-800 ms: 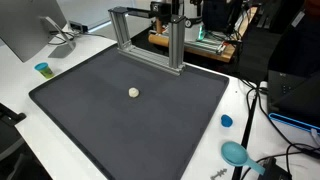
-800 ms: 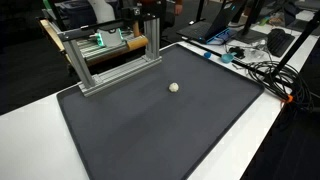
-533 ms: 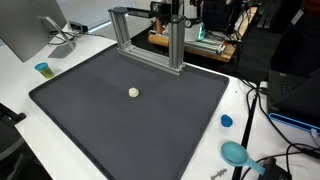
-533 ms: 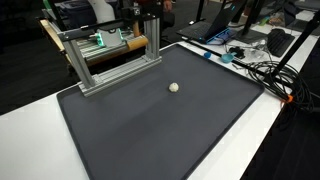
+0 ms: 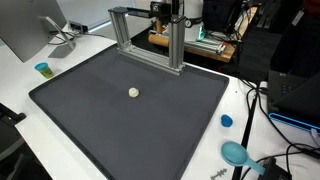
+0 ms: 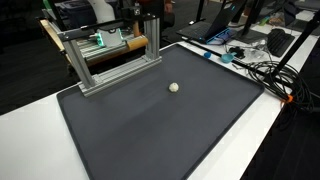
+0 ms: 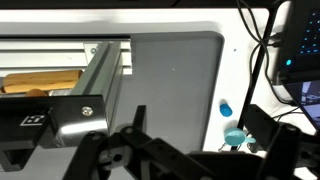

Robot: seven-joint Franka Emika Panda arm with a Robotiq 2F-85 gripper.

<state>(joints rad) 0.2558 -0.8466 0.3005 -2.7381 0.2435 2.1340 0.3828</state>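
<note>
Hanging above the mat's (image 7: 172,70) back edge, the pincer (image 7: 192,128) is released: in the wrist view its dark jaws stand wide apart with nothing between them, and bare mat shows in the gap, along with white table and the blue cap and teal scoop on it. In both exterior views it is out of the picture.

Nearest to it is the frame (image 7: 98,82), a metal gantry that stands on the mat's back edge. In the wrist view one post of it fills the left side, just beside the pincer but not touching it. In both exterior views the frame (image 5: 178,45) (image 6: 115,72) stands upright along that same edge.

A small pale ball (image 5: 133,92) (image 6: 174,87) lies on the mat near its middle, well apart from the frame and with open mat all round it.

Off the mat, on the white table (image 6: 30,120), a blue cap (image 5: 226,121) (image 7: 224,107) sits just beside one side edge, and a teal scoop (image 5: 236,153) lies near the middle of that side. A teal cup (image 5: 42,69) stands just off the opposite side, with a monitor (image 5: 30,25) behind it. Cables (image 6: 262,72) trail near the mat's cap side.
</note>
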